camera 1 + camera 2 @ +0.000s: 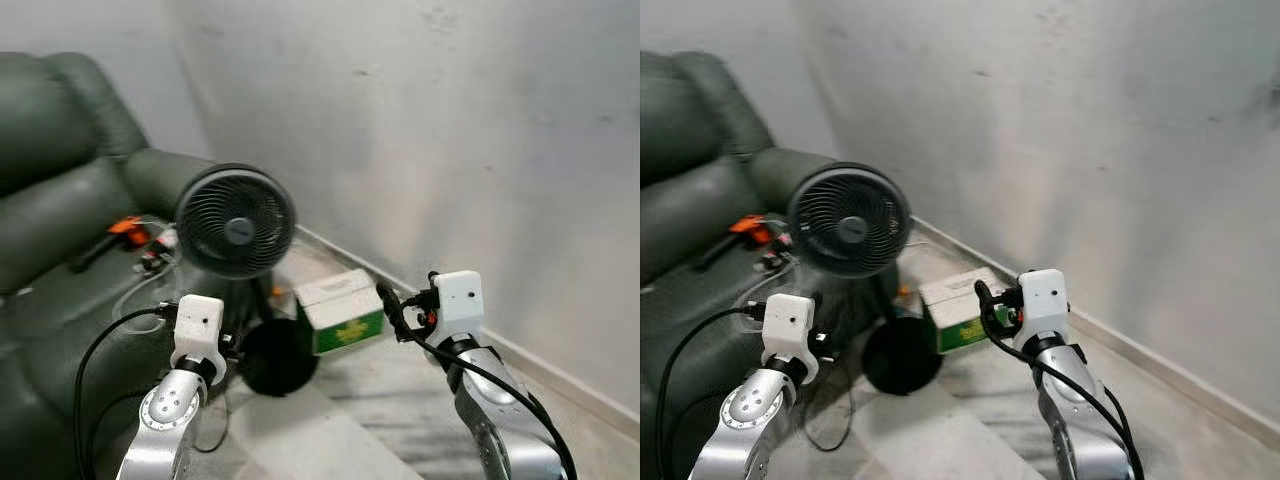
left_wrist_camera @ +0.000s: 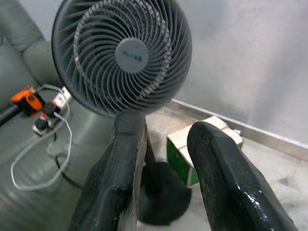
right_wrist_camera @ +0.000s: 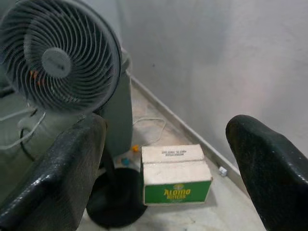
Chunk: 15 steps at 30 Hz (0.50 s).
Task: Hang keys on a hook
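Observation:
Both silver arms are raised in front of me, the left arm [image 1: 170, 400] near the sofa and the right arm [image 1: 490, 400] nearer the wall. My left gripper [image 2: 166, 130] is open with a narrow gap, and nothing sits between its black fingers [image 2: 120, 173]. It points at the fan. My right gripper [image 3: 168, 127] is open wide and holds nothing. It points toward the fan and the box on the floor.
A black standing fan [image 1: 237, 222] stands on its round base [image 1: 278, 358] just ahead. A white and green cardboard box [image 1: 342, 310] lies beside it. A dark sofa [image 1: 60, 200] on the left carries a power strip and an orange tool [image 1: 128, 226]. A bare grey wall [image 1: 450, 120] runs along the right.

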Tool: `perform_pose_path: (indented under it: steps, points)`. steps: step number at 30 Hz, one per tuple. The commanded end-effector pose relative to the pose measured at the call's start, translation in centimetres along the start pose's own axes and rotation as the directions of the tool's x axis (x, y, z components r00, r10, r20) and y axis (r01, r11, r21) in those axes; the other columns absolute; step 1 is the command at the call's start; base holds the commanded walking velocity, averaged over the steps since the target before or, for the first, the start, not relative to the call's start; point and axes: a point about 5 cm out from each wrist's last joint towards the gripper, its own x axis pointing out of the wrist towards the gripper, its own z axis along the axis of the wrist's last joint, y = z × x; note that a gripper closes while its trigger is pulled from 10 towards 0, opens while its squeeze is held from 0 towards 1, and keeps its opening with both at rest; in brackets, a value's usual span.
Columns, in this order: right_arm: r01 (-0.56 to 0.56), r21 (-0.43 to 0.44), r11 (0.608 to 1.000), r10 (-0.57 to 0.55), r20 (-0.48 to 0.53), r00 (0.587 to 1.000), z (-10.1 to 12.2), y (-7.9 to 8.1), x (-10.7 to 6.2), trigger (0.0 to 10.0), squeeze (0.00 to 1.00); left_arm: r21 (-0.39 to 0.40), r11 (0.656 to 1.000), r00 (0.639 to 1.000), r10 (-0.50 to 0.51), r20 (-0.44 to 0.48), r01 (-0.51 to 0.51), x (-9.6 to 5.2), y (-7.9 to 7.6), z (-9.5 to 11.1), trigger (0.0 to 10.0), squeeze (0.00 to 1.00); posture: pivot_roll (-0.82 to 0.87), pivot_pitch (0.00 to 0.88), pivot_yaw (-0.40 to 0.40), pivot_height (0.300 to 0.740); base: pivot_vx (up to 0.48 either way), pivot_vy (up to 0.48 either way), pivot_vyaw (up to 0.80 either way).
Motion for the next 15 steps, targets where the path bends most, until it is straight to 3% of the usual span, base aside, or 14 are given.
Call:
perform_pose_path:
  steps: [1, 7, 15]
  points:
    - [-0.015, 0.012, 1.000, 0.015, 0.013, 1.000, 0.3, 0.4, 0.2, 10.0, 0.00, 0.020, 1.000, 1.000, 0.014, -0.011, -0.014, -0.1, 0.7, -0.2, 10.0, 0.00, -0.02, 0.000, 0.075, 0.740, 0.000, 0.000, 0.80]
    - [-0.001, 0.009, 1.000, 0.001, 0.020, 1.000, 0.4, 0.0, 0.7, 10.0, 0.00, 0.026, 0.999, 1.000, 0.020, -0.020, -0.020, 0.1, 1.0, -0.4, 10.0, 0.00, -0.01, 0.000, 0.075, 0.740, 0.000, 0.000, 0.80]
    - [0.077, -0.015, 0.997, -0.077, 0.033, 0.997, 0.5, -2.7, 2.4, 10.0, 0.00, -0.001, 0.996, 0.990, 0.087, -0.108, -0.088, 1.6, 3.8, -1.9, 10.0, 0.00, -0.01, 0.000, 0.060, 0.740, 0.000, 0.000, 0.00]
